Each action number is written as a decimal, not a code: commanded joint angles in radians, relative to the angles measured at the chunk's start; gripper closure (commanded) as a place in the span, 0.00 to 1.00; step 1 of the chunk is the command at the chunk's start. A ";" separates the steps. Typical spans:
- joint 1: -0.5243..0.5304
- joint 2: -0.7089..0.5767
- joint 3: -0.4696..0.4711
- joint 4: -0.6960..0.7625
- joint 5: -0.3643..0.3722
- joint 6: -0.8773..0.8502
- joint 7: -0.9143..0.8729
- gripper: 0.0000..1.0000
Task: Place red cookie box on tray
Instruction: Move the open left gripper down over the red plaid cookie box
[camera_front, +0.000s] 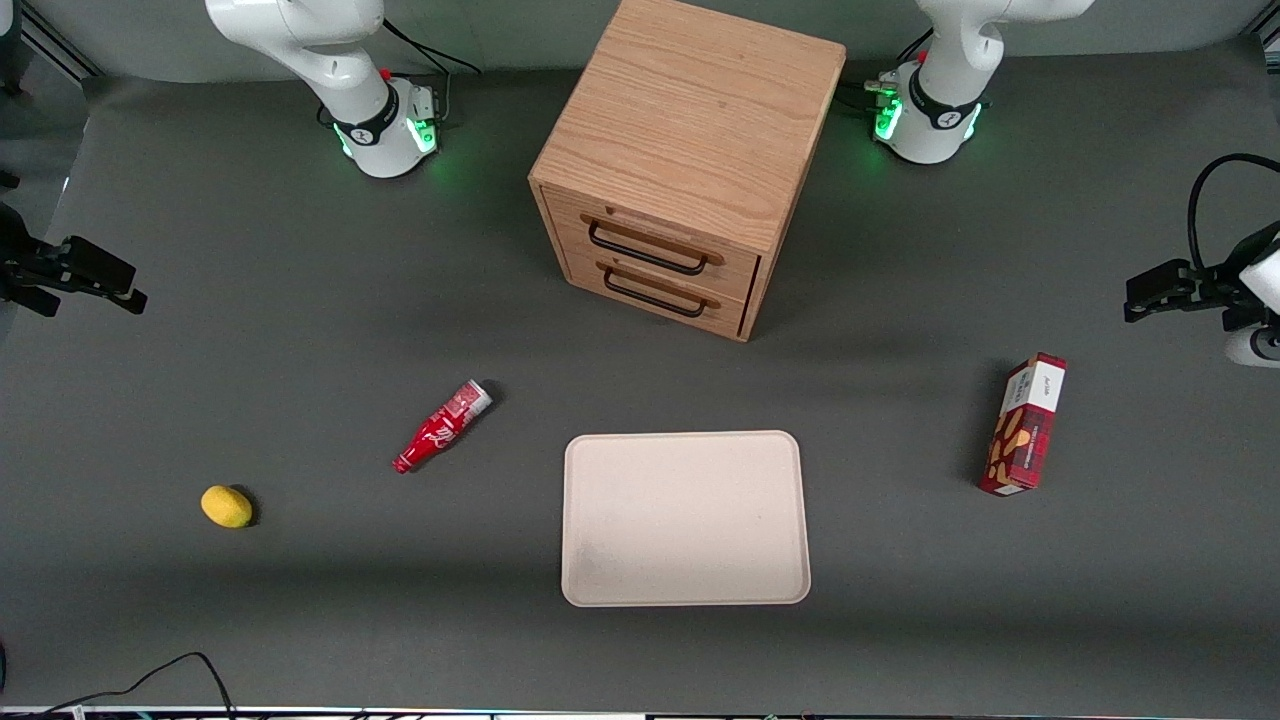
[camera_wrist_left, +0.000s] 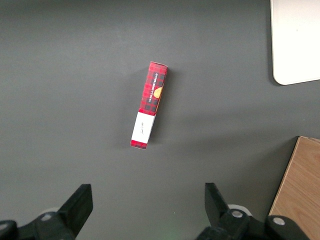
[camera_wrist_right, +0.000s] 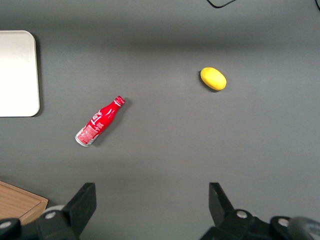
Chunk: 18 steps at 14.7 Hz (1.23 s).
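One slim red plaid cookie box (camera_front: 1024, 424) lies flat on the dark grey table (camera_front: 250, 350), toward my working arm's end, well apart from the flat cream-beige rectangular tray (camera_front: 686, 517). My pincer, the black two-finger gripper (camera_wrist_left: 148, 210), hangs in the air above the table with its fingers (camera_wrist_left: 80, 202) spread wide and grasping nothing; the box (camera_wrist_left: 148, 104) lies free on the mat near it. Its white end panel points away from the front camera. A wooden cabinet with two drawers (camera_front: 680, 160) stands farther from that camera than the tray. A small red bottle (camera_front: 442, 426) and a yellow lemon-like fruit (camera_front: 227, 506) lie toward the parked arm's end.
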 joint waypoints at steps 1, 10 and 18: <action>0.005 0.009 -0.007 0.040 0.009 -0.027 0.010 0.00; 0.033 0.064 0.001 0.002 0.000 -0.029 0.073 0.00; 0.054 0.098 0.002 -0.305 -0.001 0.319 0.159 0.00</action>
